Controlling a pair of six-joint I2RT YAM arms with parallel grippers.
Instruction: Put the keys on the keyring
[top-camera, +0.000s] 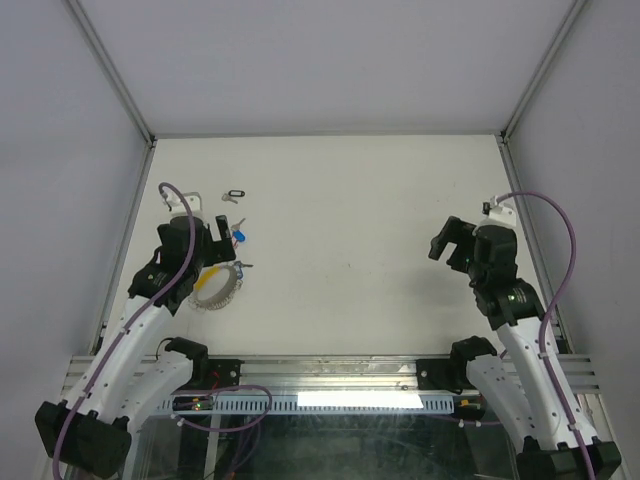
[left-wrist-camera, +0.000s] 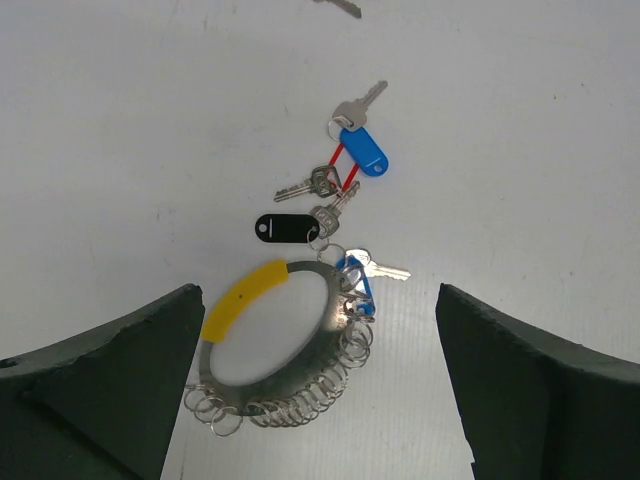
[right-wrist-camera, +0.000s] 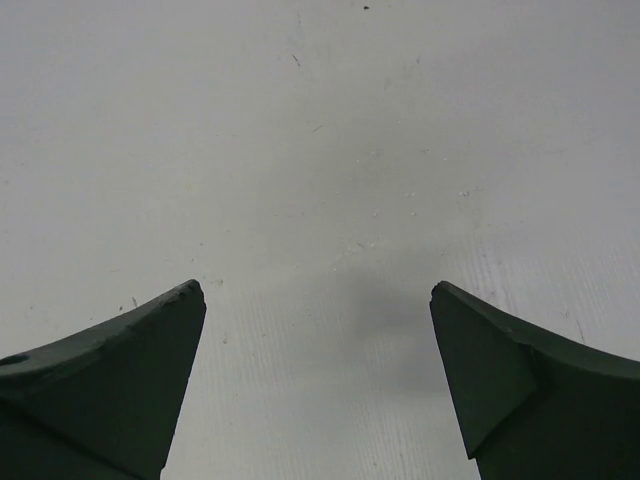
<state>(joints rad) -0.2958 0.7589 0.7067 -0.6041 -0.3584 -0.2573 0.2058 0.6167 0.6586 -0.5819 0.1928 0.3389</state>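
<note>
The left gripper (top-camera: 212, 240) hangs over the left side of the table (top-camera: 360, 210), its jaws spread wide and holding nothing. In the left wrist view the keyring (left-wrist-camera: 245, 298) lies flat on the table between the two dark fingers (left-wrist-camera: 120, 380), touching neither. Its yellow arc faces the far left and many small silvery rings crowd its near side. The keys (left-wrist-camera: 325, 185) lie in a loose bunch just beyond the keyring toward the far edge, among them one with a blue tag (left-wrist-camera: 363, 150) and one with a black tag (left-wrist-camera: 285, 228). Another blue-tagged key (left-wrist-camera: 358, 282) rests against the keyring's right side; whether it is threaded on cannot be told. One more key (top-camera: 234, 193) lies alone nearer the far edge. The right gripper (top-camera: 450, 243) hangs near the right edge, well apart from all of this, with its jaws also wide apart over bare table.
</note>
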